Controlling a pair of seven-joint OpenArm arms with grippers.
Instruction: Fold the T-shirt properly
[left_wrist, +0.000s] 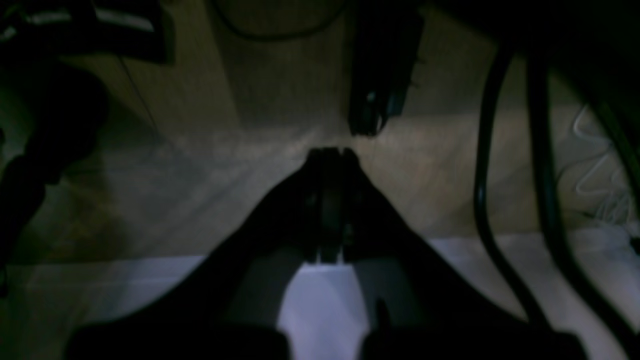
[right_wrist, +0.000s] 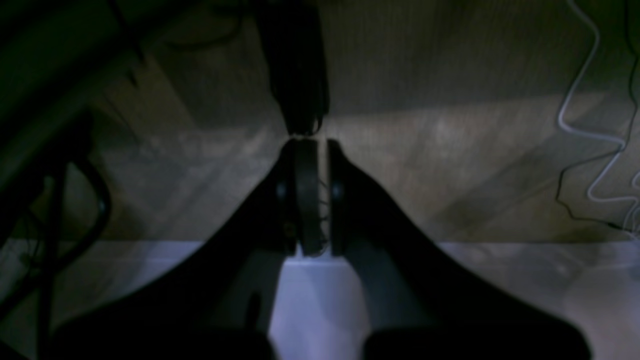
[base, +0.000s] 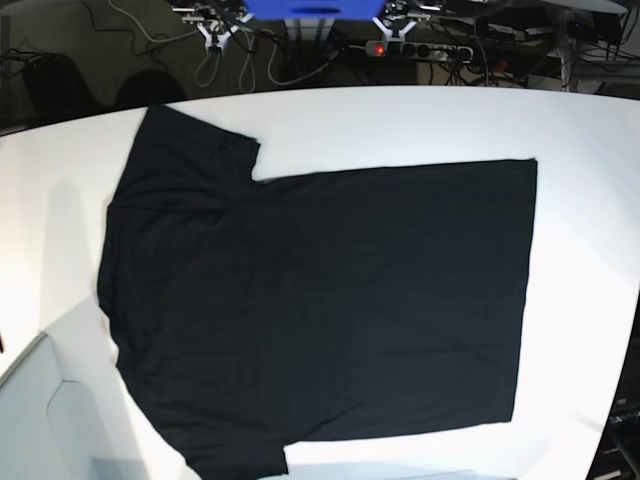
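The black T-shirt (base: 320, 300) lies spread flat on the white table (base: 580, 130), plain side up. Its sleeves and shoulders are toward the left and its straight hem is at the right. No print shows. Both grippers show in the base view. In the left wrist view my left gripper (left_wrist: 327, 152) is shut and empty, off the shirt, hanging over the table's edge (left_wrist: 320, 310) with brown floor beyond. In the right wrist view my right gripper (right_wrist: 315, 142) is shut to a thin slit and empty, also over the table's edge (right_wrist: 310, 300).
Cables and a power strip (base: 420, 48) lie beyond the far table edge, by a blue object (base: 315, 8). A pale grey shape (base: 40, 420) sits at the table's near left corner. Black hoses (left_wrist: 482, 190) and a white cable (right_wrist: 580, 120) hang near the grippers.
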